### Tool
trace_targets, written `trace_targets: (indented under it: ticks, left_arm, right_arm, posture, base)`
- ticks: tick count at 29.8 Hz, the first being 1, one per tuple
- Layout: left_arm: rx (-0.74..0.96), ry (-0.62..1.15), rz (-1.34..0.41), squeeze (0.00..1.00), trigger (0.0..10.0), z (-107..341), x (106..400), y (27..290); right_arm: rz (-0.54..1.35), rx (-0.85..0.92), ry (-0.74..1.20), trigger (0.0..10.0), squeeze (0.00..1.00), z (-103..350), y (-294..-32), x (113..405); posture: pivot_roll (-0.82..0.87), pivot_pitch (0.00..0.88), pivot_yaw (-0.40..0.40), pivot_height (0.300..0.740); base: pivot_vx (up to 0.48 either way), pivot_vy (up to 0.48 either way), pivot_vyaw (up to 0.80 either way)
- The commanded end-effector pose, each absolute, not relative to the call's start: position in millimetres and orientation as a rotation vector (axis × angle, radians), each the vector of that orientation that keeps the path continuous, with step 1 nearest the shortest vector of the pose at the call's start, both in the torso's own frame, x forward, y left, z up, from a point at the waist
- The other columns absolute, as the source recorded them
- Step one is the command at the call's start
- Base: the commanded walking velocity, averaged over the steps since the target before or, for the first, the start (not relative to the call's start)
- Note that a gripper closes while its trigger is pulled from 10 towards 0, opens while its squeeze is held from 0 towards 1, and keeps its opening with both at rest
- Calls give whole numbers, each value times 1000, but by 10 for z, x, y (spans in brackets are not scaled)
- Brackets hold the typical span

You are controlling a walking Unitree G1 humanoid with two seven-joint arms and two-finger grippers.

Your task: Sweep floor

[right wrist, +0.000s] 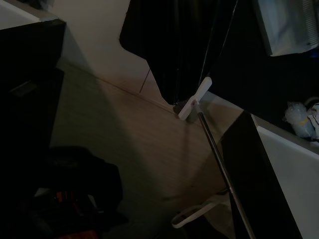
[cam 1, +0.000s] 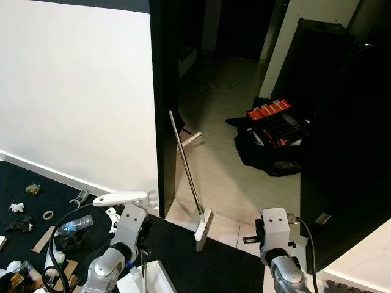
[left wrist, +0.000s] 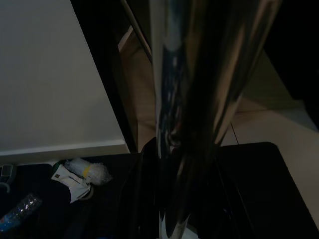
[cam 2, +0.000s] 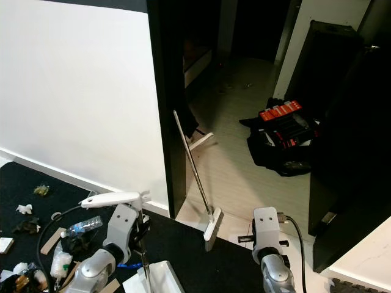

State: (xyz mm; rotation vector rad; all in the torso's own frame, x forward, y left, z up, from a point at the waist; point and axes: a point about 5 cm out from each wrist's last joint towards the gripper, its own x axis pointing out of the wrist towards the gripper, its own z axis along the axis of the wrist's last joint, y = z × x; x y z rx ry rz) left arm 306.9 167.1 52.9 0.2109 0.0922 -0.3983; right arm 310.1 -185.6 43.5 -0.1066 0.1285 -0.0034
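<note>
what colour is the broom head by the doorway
White, on a silver metal handle. The broom head shows best in the left eye view.

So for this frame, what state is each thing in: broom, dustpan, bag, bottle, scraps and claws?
Broom: upright, leaning on the black door frame, head on the floor, unheld.
Dustpan: low in front of the robot, its metal handle at the left claw.
Bag: lying open on the floor past the doorway.
Bottle: lying on its side on the dark mat.
Scraps: scattered on the mat, unswept.
</note>
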Motion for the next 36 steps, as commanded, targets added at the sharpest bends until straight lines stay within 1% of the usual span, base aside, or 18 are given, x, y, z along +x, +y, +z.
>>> trace_targets:
  ticks: [1,5,6,17,18,24,30,32,36]
  left_arm:
    - [208,78,-409,0,10000,536,3078,1625]
    - [213,83,-410,0,10000,522,3080,1613]
    - [214,85,-411,1000,10000,515,3078,1606]
    - [231,69,-389,1000,10000,534,3090,1638]
    - [226,65,-390,0,10000,544,3092,1640]
    - [178,55,-384,0,10000,548,3064,1623]
    - [148,64,-360,0,10000,446,2918,1561]
    - [146,69,-317,0,10000,379,2830,1542]
    - [155,74,-273,0,10000,344,2786,1562]
  right_arm:
    - [-19,-96,136,10000,0,397,-1885,3059]
    - [-20,-96,135,10000,0,396,-1886,3056]
    - [-20,-95,135,10000,0,396,-1887,3054]
    - [-20,-93,138,10000,0,392,-1882,3055]
    - [-19,-92,137,10000,0,392,-1877,3056]
    - [-19,-89,137,10000,0,390,-1864,3057]
    - [-20,-87,141,10000,0,380,-1855,3051]
    - [-18,-86,142,10000,0,379,-1845,3054]
    - [-18,-84,143,10000,0,378,-1836,3057]
  posture:
    - [-67,160,-36,740]
    - [-69,161,-36,740]
    - [-70,164,-35,740]
    - [-62,164,-35,740]
    - [-62,164,-35,740]
    - [-58,163,-31,740]
    - [-44,165,-22,740]
    - [-41,166,-17,740]
    - [-38,164,-12,740]
  base:
    - [0,0,0]
    - [0,0,0]
    - [0,0,0]
    - [0,0,0]
    - [0,0,0]
    - [0,0,0]
    - [0,0,0]
    - [0,0,0]
    - [0,0,0]
